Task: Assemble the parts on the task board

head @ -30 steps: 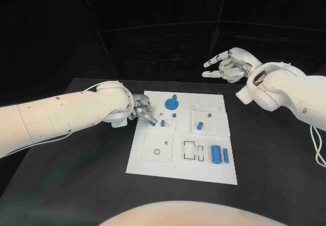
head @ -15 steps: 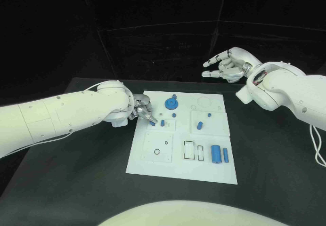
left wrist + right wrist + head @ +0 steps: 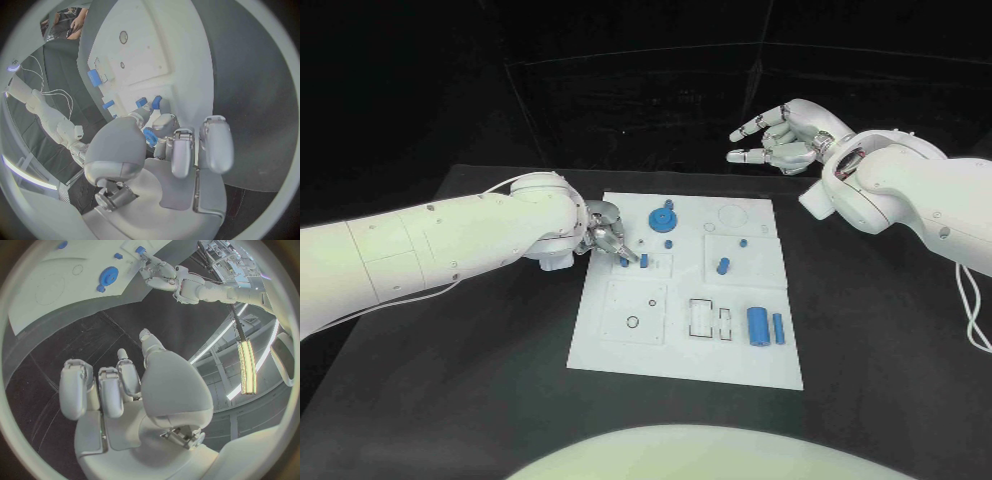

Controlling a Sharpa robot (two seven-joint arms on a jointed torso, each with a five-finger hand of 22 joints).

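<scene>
Looking down on the black surface (image 3: pixel 459 380), we have the white board (image 3: pixel 668 350) lying in the middle, and our left robot hand (image 3: pixel 604 237) is down at its far-left part, fingertips over the board a little in from the left edge. From the left wrist camera we see that robot hand with thumb and forefinger close together, the other fingers curled beside them, with two small blue pegs (image 3: pixel 149 102) just beyond the fingertips on the board. Those pegs sit in the head view just beside the fingers, at a small square recess. Over on the other side, our right robot hand (image 3: pixel 780 134) is up in the air, well apart from the board and beyond its far edge, fingers spread and lightly curled with nothing in them; the right wrist camera confirms an empty palm (image 3: pixel 119 390). On the board itself we can pick out a round blue disc with a knob (image 3: pixel 664 216) near the far end, a small blue peg (image 3: pixel 671 244) just below it, a tilted blue peg (image 3: pixel 724 266) in the right-hand panel, and a larger blue cylinder (image 3: pixel 759 327) lying next to a thin blue bar (image 3: pixel 779 330) at the near right. A square plate with a small ring hole (image 3: pixel 635 312) sits on the near left, with two rectangular slots (image 3: pixel 713 320) beside it.
</scene>
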